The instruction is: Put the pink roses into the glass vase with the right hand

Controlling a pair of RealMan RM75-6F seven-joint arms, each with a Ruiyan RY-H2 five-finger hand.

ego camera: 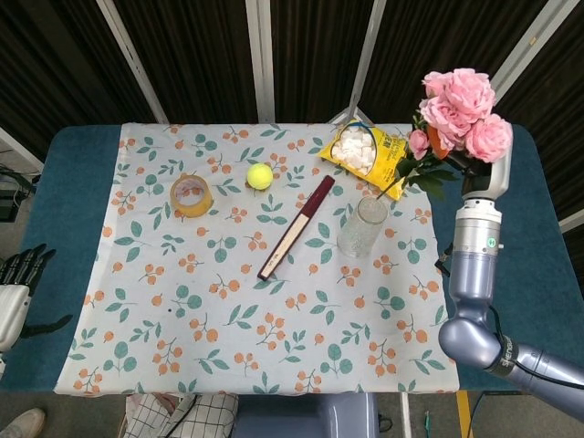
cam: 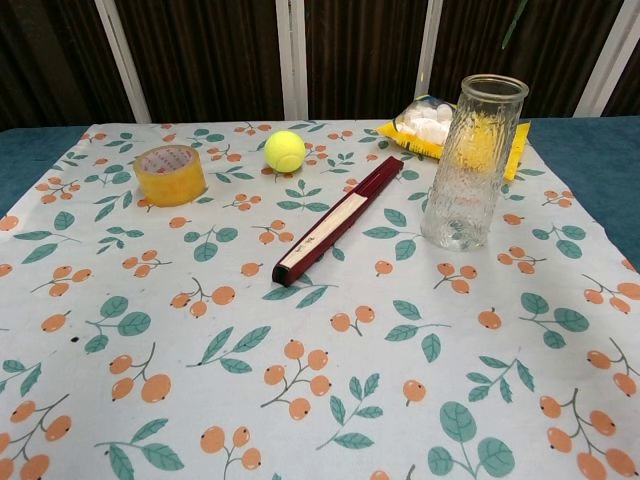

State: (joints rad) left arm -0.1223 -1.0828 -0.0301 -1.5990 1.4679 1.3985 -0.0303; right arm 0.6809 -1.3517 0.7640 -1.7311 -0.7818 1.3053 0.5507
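At the right edge of the head view, our right hand (ego camera: 481,173) holds the pink roses (ego camera: 459,109) aloft; its fingers are mostly hidden behind the blooms and leaves, so we cannot say how tightly they close, only that the bunch is carried there. The stems trail down and left toward the glass vase (ego camera: 362,226), which stands upright and empty on the flowered cloth (ego camera: 182,310) at centre right, just below the yellow snack bag (ego camera: 374,155). In the chest view the vase (cam: 472,160) holds nothing. We judge the pickup done and the carry under way: lining the stems over the mouth and lowering them in remain. Our left hand (ego camera: 16,283) rests at the far left edge, fingers apart, holding nothing.
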